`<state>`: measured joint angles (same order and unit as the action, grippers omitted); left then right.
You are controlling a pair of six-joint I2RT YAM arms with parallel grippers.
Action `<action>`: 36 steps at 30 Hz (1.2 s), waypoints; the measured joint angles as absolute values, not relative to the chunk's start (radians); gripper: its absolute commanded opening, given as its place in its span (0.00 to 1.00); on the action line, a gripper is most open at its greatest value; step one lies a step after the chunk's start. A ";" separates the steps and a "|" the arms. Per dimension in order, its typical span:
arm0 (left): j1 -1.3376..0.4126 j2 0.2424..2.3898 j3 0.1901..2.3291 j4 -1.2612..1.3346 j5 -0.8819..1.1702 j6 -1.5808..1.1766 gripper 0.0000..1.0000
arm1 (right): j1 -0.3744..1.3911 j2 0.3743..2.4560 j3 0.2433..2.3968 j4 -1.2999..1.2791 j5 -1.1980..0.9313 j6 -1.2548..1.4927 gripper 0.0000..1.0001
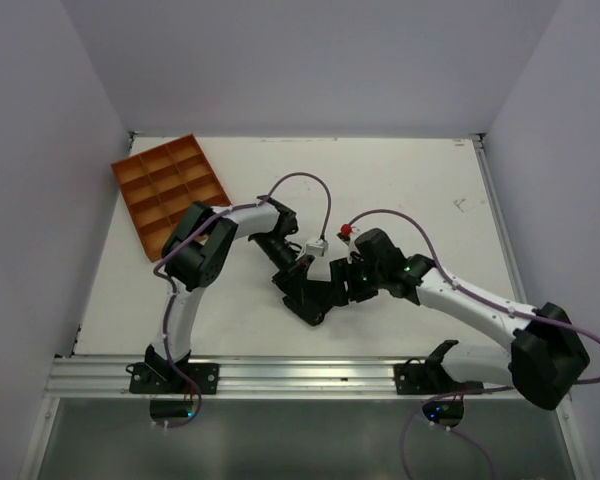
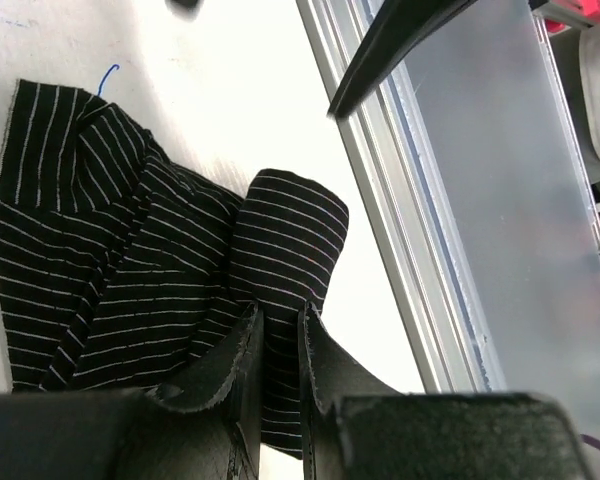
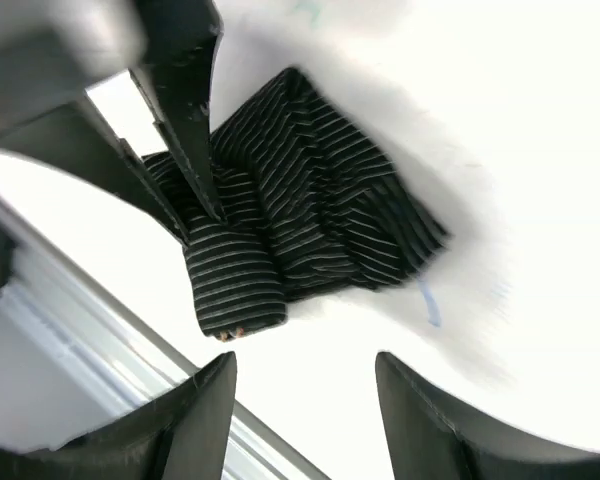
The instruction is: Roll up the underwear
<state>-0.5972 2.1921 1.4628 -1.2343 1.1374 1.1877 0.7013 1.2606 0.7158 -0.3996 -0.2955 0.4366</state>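
Fingers [image 2: 242, 375] of the left gripper [image 2: 278, 350] stand almost together, pinching a fold of the underwear [image 2: 130, 270] between them. The underwear is black with thin white stripes. It lies on the table [image 1: 400, 190] near the front edge, just behind the rail [image 2: 420, 270] and between the two grippers. The end nearest the rail is curled into a loose roll, and the pinch is on that roll. The rest spreads away from the roll, rumpled and partly flat on the table.

On the right gripper [image 3: 305, 400] the fingers [image 3: 205, 425] are spread wide, with nothing between them. It hangs just beside the underwear, over bare table by the roll's end, and the cloth lies beyond its fingertips. Its wrist view is somewhat blurred, but there the left gripper's fingers come in from the upper left and close on the roll.

From above, the two grippers meet over the near middle of the table, and most of the underwear is hidden beneath them. An orange tray [image 1: 170, 190] with many compartments sits tilted at the far left corner, well apart from the cloth.
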 measured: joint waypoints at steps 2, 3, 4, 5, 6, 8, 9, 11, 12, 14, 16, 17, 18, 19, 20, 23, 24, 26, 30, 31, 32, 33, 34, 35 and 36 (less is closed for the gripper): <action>-0.600 2.198 1.475 -1.240 1.132 1.170 0.04 | 0.736 1.180 0.716 -0.426 -0.173 0.448 0.62; -0.602 2.200 1.481 -1.243 1.126 1.161 0.04 | 0.762 1.144 0.716 -0.439 -0.108 0.453 0.62; -0.603 2.201 1.485 -1.245 1.123 1.156 0.04 | 0.786 1.119 0.716 -0.448 -0.065 0.455 0.62; -0.605 2.203 1.490 -1.247 1.119 1.145 0.04 | 0.824 1.093 0.716 -0.460 -0.007 0.460 0.62; -0.605 2.205 1.494 -1.248 1.117 1.138 0.04 | 0.860 1.074 0.717 -0.470 0.043 0.464 0.62; -0.607 2.209 1.498 -1.248 1.114 1.124 0.04 | 0.934 1.057 0.720 -0.488 0.133 0.475 0.63; -0.607 2.211 1.499 -1.248 1.114 1.117 0.04 | 0.964 1.056 0.722 -0.495 0.171 0.479 0.63; -0.607 2.214 1.502 -1.248 1.113 1.106 0.04 | 1.021 1.063 0.728 -0.508 0.238 0.479 0.63; -0.608 2.216 1.505 -1.248 1.112 1.097 0.04 | 1.052 1.072 0.736 -0.516 0.276 0.477 0.64; -0.609 2.223 1.514 -1.249 1.111 1.080 0.05 | 1.111 1.100 0.757 -0.515 0.327 0.460 0.65; -0.611 2.231 1.525 -1.253 1.109 1.058 0.05 | 1.156 1.140 0.785 -0.508 0.350 0.424 0.66; -0.611 2.237 1.533 -1.258 1.107 1.050 0.06 | 1.177 1.168 0.802 -0.504 0.352 0.399 0.66; -0.612 2.243 1.542 -1.262 1.107 1.039 0.06 | 1.195 1.199 0.820 -0.502 0.353 0.373 0.66; -0.612 2.249 1.548 -1.267 1.106 1.031 0.06 | 1.208 1.230 0.839 -0.501 0.353 0.349 0.66; -0.612 2.255 1.555 -1.271 1.107 1.025 0.06 | 1.216 1.265 0.860 -0.499 0.351 0.322 0.66; -0.612 2.263 1.562 -1.275 1.108 1.002 0.07 | 1.225 1.367 0.909 -0.498 0.345 0.251 0.66; -0.612 2.263 1.562 -1.275 1.107 0.997 0.07 | 1.226 1.407 0.923 -0.498 0.340 0.221 0.66; -0.612 2.264 1.562 -1.274 1.107 0.986 0.07 | 1.229 1.457 0.937 -0.497 0.323 0.187 0.66; -0.612 2.266 1.562 -1.272 1.106 0.973 0.08 | 1.233 1.528 0.962 -0.503 0.291 0.134 0.66; -0.612 2.267 1.562 -1.272 1.106 0.968 0.08 | 1.235 1.542 0.972 -0.503 0.285 0.126 0.66; -0.612 2.267 1.562 -1.271 1.106 0.962 0.08 | 1.237 1.555 0.981 -0.501 0.278 0.118 0.66; -0.612 2.267 1.562 -1.270 1.106 0.958 0.08 | 1.239 1.567 0.989 -0.499 0.274 0.112 0.65; -0.612 2.268 1.563 -1.269 1.106 0.954 0.09 | 1.243 1.579 0.994 -0.497 0.273 0.108 0.65; -0.612 2.268 1.563 -1.269 1.106 0.950 0.10 | 1.246 1.591 0.999 -0.497 0.274 0.104 0.64; -0.612 2.269 1.563 -1.269 1.106 0.948 0.10 | 1.248 1.603 1.003 -0.497 0.280 0.102 0.63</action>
<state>-0.6121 2.2692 1.5631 -1.2690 1.1057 0.9482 1.2484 1.6032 1.0035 -0.4969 0.2798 0.1020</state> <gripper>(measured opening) 0.183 0.650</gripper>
